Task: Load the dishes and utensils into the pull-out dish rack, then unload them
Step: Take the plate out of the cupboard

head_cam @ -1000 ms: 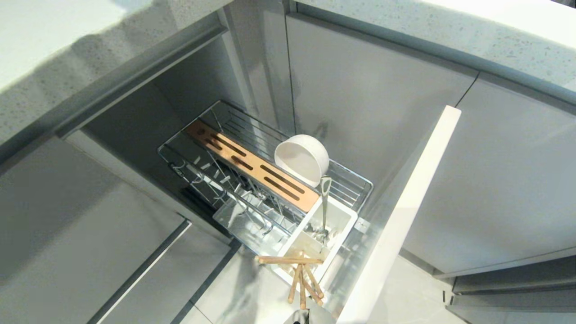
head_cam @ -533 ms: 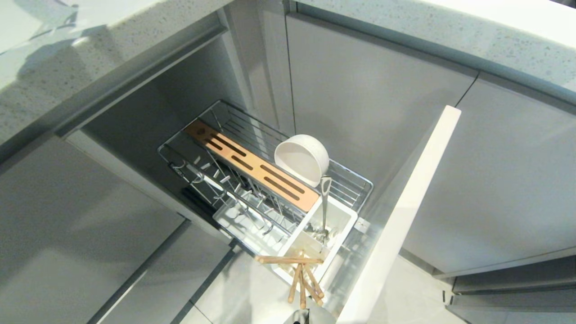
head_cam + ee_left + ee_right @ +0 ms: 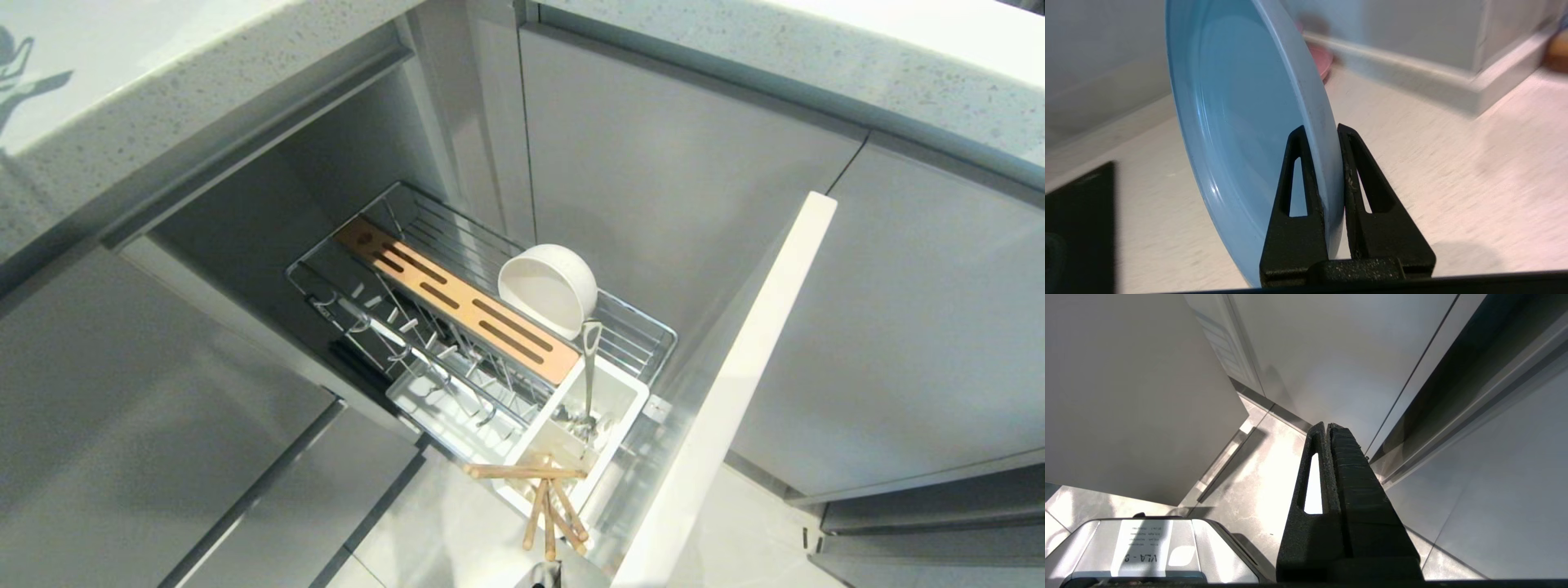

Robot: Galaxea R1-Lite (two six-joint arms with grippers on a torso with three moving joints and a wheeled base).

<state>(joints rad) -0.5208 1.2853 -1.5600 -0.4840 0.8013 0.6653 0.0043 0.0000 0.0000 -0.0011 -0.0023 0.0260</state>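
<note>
The light-blue plate [image 3: 1241, 122] now hangs on edge above the desk [image 3: 1433, 171], its rim clamped in the left pincer [image 3: 1329, 134]. The rack [image 3: 620, 335], with the bowl [image 3: 549, 287] at its two o'clock side, has stayed as it was, and setting the plate down on the desk looks next. The right pincer [image 3: 1327, 430] is parked, closed on nothing.

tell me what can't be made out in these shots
- Pink dish, left wrist view: mostly hidden behind the blue plate clamped in the left pincer.
- Left pincer, head view: outside the frame.
- Spoon bowl end, head view: sunk in the white caddy.
- Right pincer, right wrist view: shut, parked near the floor.
</note>
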